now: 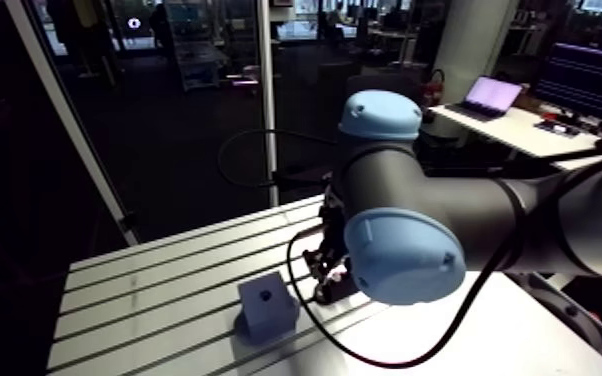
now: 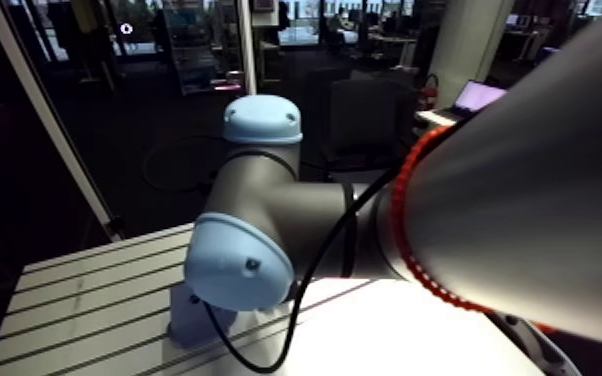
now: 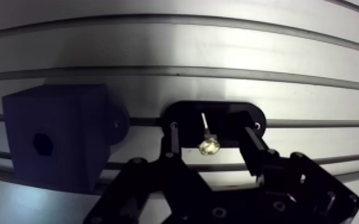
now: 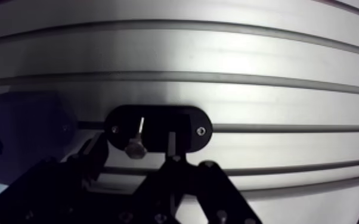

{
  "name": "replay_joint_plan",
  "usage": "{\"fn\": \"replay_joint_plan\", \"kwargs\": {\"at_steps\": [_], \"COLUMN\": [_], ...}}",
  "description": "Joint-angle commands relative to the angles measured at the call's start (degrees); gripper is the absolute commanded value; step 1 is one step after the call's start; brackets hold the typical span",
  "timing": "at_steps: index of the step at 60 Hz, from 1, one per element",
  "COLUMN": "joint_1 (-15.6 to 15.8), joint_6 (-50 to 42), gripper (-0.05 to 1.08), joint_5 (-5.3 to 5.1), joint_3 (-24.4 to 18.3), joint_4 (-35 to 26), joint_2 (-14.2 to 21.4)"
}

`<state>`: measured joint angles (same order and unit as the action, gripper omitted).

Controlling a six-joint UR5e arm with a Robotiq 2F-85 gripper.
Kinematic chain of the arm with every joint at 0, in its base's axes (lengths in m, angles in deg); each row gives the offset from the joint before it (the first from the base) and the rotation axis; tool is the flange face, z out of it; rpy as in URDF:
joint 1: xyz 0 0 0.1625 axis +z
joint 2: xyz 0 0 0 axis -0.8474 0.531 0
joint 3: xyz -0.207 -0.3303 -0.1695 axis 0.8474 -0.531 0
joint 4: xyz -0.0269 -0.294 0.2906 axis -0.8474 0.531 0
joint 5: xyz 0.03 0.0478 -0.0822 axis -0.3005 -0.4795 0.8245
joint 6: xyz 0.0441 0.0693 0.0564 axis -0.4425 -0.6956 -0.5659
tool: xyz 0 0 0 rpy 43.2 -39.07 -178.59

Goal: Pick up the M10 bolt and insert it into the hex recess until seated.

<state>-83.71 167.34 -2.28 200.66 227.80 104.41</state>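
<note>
Grasping step: the wide-open claw [image 3: 209, 131] straddles the bolt [image 3: 207, 145] in its holder [image 3: 217, 112]; next, pinch it, lift, and cross to the block [image 1: 268, 308], arm view's lower centre.

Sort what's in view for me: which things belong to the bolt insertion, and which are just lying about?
Job: M10 bolt; end effector, open around it; dark block; hex recess in its top; black oval plate under the bolt.
Lying about: slotted table.
</note>
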Motion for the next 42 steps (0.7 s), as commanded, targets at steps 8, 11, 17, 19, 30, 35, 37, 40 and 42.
{"fn": "replay_joint_plan", "kwargs": {"at_steps": [8, 11, 17, 19, 30, 35, 37, 40, 42], "joint_1": [0.0, 0.0, -0.1, -0.1, -0.1, -0.1, -0.1, -0.1, -0.1], "joint_6": [-0.2, -0.7, -0.9, -0.9, -0.9, -0.9, -0.9, -0.9, -0.9], "gripper": [0.41, 0.41, 0.41, 0.41, 0.42, 0.43, 0.43, 0.43, 0.44], "joint_5": [0.08, 0.0, 0.08, 0.09, 0.09, 0.09, 0.09, 0.09, 0.09], "joint_3": [0.1, 0.1, 0.2, 0.2, 0.2, 0.2, 0.2, 0.2, 0.2], "joint_4": [-0.1, 0.0, 0.0, 0.0, -0.1, -0.1, -0.1, -0.1, -0.1], "joint_2": [-0.1, -0.1, 0.0, 0.0, -0.1, -0.1, -0.1, -0.1, -0.1]}}
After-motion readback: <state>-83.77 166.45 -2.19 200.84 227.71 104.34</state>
